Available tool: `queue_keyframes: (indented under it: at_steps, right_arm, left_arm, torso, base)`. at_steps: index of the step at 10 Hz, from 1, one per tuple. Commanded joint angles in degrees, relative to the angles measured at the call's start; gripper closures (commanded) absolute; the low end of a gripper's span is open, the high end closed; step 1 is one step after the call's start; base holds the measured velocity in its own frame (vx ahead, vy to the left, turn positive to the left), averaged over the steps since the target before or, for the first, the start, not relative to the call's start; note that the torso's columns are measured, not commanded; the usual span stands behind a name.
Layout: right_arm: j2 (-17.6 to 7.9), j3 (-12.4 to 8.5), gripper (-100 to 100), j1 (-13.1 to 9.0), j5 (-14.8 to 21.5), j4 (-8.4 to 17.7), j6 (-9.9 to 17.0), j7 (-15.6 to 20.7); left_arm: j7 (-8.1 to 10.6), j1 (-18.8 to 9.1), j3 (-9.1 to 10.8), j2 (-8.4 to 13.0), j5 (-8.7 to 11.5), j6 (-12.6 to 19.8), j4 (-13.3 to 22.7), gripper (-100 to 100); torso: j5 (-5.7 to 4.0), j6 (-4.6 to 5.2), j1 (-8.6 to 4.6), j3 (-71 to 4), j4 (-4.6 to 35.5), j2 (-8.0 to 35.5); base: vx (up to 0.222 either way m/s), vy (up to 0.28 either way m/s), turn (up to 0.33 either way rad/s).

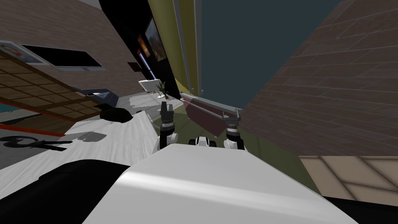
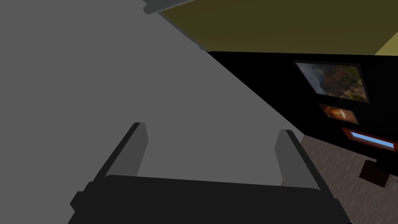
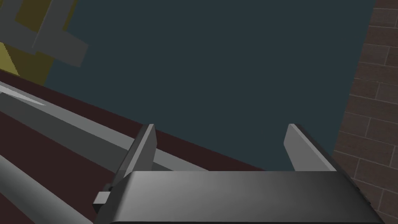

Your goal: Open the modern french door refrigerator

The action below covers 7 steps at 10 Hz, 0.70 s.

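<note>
Right claw (image 3: 220,146): thin flat blades apart, holding nothing; one blade just beside a flat-faced grey bar, contact unclear.
Refrigerator (image 3: 217,66): directly ahead of right claw; smooth dark teal door panel, maroon band (image 3: 46,161) below it.
Edge: brick wall (image 3: 373,116) close beside the door.
Left claw (image 2: 212,151): blades apart, facing a flat plain grey surface (image 2: 97,77).
</note>
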Motion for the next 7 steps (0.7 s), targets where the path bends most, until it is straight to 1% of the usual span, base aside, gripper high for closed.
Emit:
queue_keyframes:
  at_steps: [1,2,3,5,6,7]
  right_arm:
    - [-0.09,1.1,-100,-0.64,-1.42,1.63,-0.86,-4.46]
    - [-0.09,1.1,-100,-0.64,-1.42,1.63,-0.86,-6.05]
    - [-0.14,2.18,-100,-1.22,-2.82,3.17,-1.65,-7.73]
    - [-0.14,2.18,-100,-1.22,-2.82,3.17,-1.65,-11.03]
    - [-0.17,3.27,-100,-1.81,-4.23,4.76,-2.43,-12.7]
    - [-0.17,3.27,-100,-1.81,-4.23,4.76,-2.43,-14.31]
  left_arm:
    - [0.0,0.01,0.0,0.0,0.0,0.0,0.0,0]
    - [0.0,0.0,0.0,0.0,0.0,0.0,0.0,0]
    - [0.0,0.0,0.0,0.0,0.0,0.0,0.0,0]
    - [0.0,0.0,0.0,0.0,0.0,0.0,0.0,0]
    - [0.0,0.0,0.0,0.0,0.0,0.0,0.0,0]
    - [0.0,0.01,0.0,0.0,0.0,0.0,0.0,0]
  torso:
    - [-0.01,0.03,-0.03,0.0,0.0,-0.01]
    - [-0.01,-0.01,-0.02,-0.01,0.0,-0.02]
    - [0.0,0.0,0.0,0.0,0.0,0.0]
    - [-0.01,0.0,-0.02,-0.01,-0.01,-0.02]
    - [0.0,0.0,0.0,0.0,0.0,0.0]
    - [-0.01,0.03,-0.04,-0.01,-0.01,-0.02]
  base:
    - [0.015,-0.006,-0.058]
    - [0.009,-0.003,0.03]
    - [0.015,-0.009,-0.112]
    - [0.013,-0.004,-0.033]
    - [0.015,-0.01,-0.121]
    - [0.016,-0.007,-0.067]
